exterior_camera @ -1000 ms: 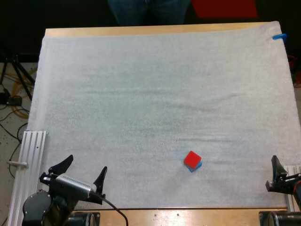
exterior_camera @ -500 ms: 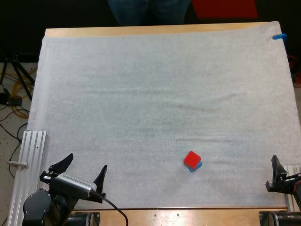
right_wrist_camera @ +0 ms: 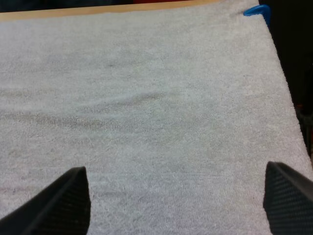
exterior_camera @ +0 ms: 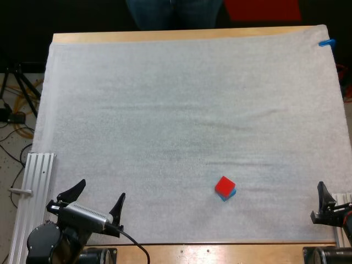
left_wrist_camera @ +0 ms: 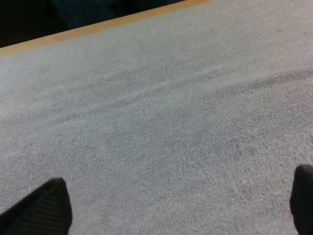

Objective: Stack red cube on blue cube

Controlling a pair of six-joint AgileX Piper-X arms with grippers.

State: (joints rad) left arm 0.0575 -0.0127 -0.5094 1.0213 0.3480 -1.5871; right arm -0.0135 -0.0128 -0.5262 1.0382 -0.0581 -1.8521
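The red cube [exterior_camera: 224,186] sits on top of the blue cube [exterior_camera: 231,193]. The pair rests on the mat [exterior_camera: 165,110], right of centre and close to the near edge. The stack lies between the two arms. It is well apart to the right of the left gripper [exterior_camera: 100,191], which is over the mat's near left corner. It is also well apart to the left of the right gripper [right_wrist_camera: 176,169], which is at the mat's near right edge. Both grippers are roughly level with the stack in depth. The red cube is turned diagonal to the mat's edges, with one corner pointing at the near side and one at the far side. Its sides look equal, so no axis is longer. Blue shows as a thin sliver along its near right side. The left gripper's fingers stand apart over bare mat, clamped on nothing, and the right's likewise stand wide apart over bare mat. A person [exterior_camera: 173,14] stands beyond the table [exterior_camera: 165,36] at its far side.
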